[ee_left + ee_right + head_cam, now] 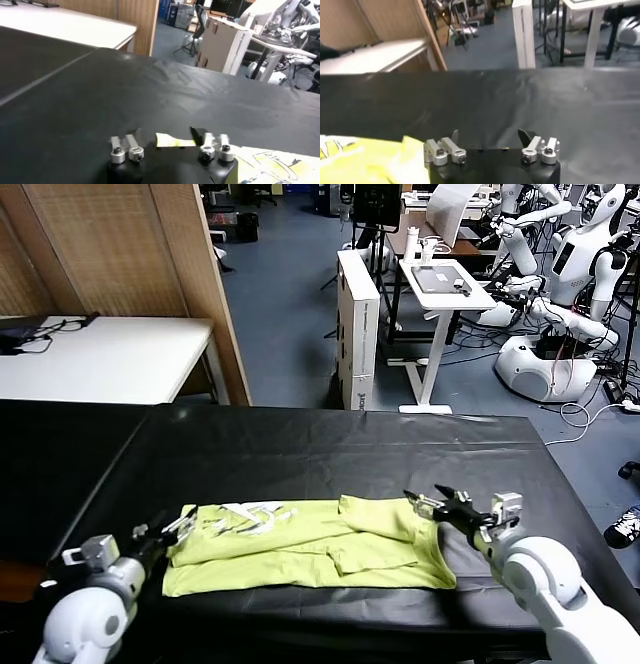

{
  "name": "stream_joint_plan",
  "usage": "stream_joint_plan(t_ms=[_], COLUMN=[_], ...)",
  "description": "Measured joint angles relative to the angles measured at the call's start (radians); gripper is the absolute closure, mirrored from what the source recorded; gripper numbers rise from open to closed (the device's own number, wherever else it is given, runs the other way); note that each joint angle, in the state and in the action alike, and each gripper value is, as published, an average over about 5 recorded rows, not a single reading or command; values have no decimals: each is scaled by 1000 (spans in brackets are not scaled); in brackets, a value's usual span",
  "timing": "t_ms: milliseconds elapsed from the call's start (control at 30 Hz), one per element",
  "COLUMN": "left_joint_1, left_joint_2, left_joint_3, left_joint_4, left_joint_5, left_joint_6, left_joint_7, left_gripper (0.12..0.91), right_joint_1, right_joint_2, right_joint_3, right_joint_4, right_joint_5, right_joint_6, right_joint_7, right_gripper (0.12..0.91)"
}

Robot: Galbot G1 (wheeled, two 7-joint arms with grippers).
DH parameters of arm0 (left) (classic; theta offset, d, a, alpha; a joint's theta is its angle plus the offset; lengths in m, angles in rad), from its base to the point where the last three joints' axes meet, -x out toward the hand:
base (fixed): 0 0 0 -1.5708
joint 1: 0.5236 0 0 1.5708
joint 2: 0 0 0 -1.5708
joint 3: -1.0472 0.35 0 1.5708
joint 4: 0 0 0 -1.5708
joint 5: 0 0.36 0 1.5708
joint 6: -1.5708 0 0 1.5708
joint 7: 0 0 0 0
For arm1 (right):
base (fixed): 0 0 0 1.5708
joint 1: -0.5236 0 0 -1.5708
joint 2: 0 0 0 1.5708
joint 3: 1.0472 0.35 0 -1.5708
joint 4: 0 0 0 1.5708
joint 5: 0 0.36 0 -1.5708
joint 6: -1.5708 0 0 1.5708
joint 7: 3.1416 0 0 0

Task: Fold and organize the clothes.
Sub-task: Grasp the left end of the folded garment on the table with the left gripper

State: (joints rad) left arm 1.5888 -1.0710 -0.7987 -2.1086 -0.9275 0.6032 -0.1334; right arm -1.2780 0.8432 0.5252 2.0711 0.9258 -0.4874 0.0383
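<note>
Head view: the lime yellow-green short-sleeved cotton T-shirt (315, 546) lies in the lower centre of the frame on the black-covered counter (330, 446), near its front edge. It is already a long, low band running left to right. A white-grey printed graphic (247, 518) shows at the upper left of the band, and one sleeve is turned inward at the upper right, so some layers overlap. Outline is rough: the lower edge is fairly straight, the upper edge uneven, with wrinkles across the middle.

Left end effector (178, 529): lower left of the frame, at the shirt's left end, jaws apart, nothing held. In the left wrist view a small flap of the yellow-green cloth sits between the open fingers but is not pinched.

Right end effector (432, 506): lower right of the frame, at the shirt's right end beside the turned-in sleeve, jaws also apart and empty. In the right wrist view the cloth lies to one side of the fingers, not between them.

Judgement on progress: a lengthwise fold looks done and both ends are free. Remaining, as far as can be judged: folding the band crosswise into a compact packet, smoothing the creases, and squaring it on the counter. Roughly the midpoint.

Background: a white table at upper left, other robots at upper right.
</note>
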Motion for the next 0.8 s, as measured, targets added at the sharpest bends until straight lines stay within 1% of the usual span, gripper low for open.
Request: stream_joint_plan(t_ms=[100,200,333,533,800], left_joint_1=[57,94,109,95,76], left_joint_2=[-1,-5,-12,-32,-39], left_joint_3=[-44,-72,-82,-64,-40], left_joint_4=[-26,-30,-27,-8,18], left_joint_5=[-44,-54,-68,-41,-21], left_joint_6=[18,17,11,-9,-30], left_joint_7=[25,49,75,98,114], left_gripper=[123,123,123,123,123], right_joint_1=[-62,-128,-195,-235,-254], right_joint_2=[-1,7,20,26,29], right_joint_3=[56,107,156,181,194], right_joint_4=[49,89,131,166,185], right_joint_5=[11,34,49,48,45], right_joint_6=[36,50,50,47,44], right_joint_7=[-15,-18,-15,-12,-9], right_gripper=[118,118,118,118,118])
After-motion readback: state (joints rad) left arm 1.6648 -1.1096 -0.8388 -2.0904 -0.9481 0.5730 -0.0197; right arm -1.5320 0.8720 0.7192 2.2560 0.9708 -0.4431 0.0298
